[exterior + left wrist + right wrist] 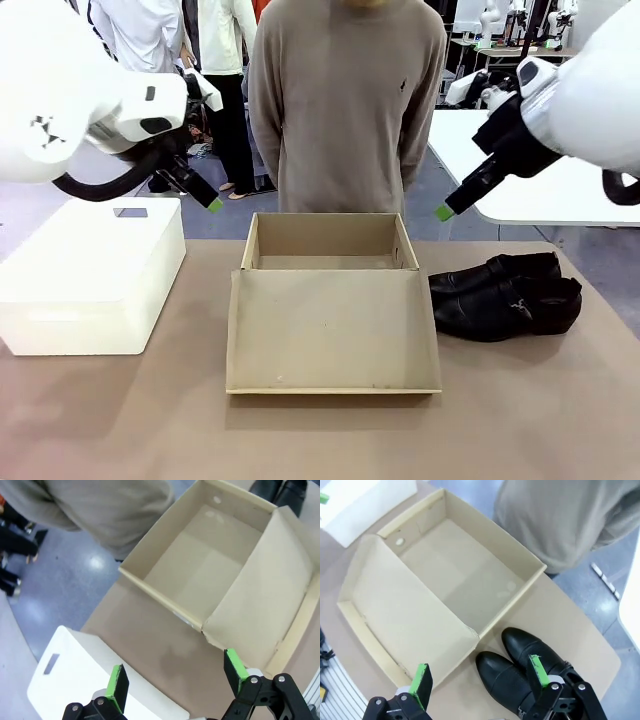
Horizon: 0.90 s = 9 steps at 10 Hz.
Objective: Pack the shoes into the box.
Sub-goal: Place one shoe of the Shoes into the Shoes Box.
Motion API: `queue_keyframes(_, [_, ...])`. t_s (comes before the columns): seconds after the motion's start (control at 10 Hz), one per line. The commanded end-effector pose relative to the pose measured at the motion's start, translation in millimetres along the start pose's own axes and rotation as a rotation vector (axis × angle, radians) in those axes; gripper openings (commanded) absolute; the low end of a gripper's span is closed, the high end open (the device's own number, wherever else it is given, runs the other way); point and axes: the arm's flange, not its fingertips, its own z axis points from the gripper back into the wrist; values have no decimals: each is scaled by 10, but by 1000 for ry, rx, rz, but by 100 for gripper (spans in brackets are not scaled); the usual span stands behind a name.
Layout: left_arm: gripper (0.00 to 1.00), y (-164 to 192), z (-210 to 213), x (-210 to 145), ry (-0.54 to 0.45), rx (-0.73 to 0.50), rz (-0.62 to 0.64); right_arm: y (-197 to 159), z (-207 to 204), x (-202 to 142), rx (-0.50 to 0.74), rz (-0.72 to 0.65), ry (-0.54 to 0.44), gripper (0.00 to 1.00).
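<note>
I see the box point(325, 235) at the middle of the table point(120, 420), between the two arms. Its attached lid point(330, 330) is folded out flat toward the robot's side, and bare cardboard shows on the inner floor. The shoes point(505, 295) lie on the table outside the box, on its right. They are side by side, on their soles, with the pointed toes toward the box and just beside the right edge of the lid. A buckle strap shows on the nearer shoe. A larger white box point(95, 275) stands on the left part of the table, apart from the cardboard one. A person point(345, 100) in a grey-beige sweater stands at the far edge, directly behind the box.

The left gripper point(212, 203) hangs in the air above the far corner of the white box. In the left wrist view the left gripper point(176, 676) has its jaws spread wide with nothing between the green pads. That view also shows the box point(160, 597), its lid point(270, 595) and the white box point(75, 675) below.

The right gripper point(444, 212) hangs above the table, beyond and over the shoes. In the right wrist view the right gripper point(480, 675) also has its jaws fully apart and grips nothing. It looks down on the shoes point(520, 665) and the near corner of the box point(512, 602). Neither gripper touches any object.
</note>
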Motion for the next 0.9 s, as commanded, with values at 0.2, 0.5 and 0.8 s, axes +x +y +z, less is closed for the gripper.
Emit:
queue_keyframes(0.2, [100, 188, 193, -196, -124, -151, -148, -85, 187, -191, 196, 155, -160, 100])
queue_keyframes(0.5, [100, 291, 242, -312, -197, -218, -225, -126, 281, -277, 278, 221, -233, 100])
queue_keyframes(0.8, [100, 358, 211, -405, -206, -230, -275, -142, 297, -295, 283, 234, -238, 100])
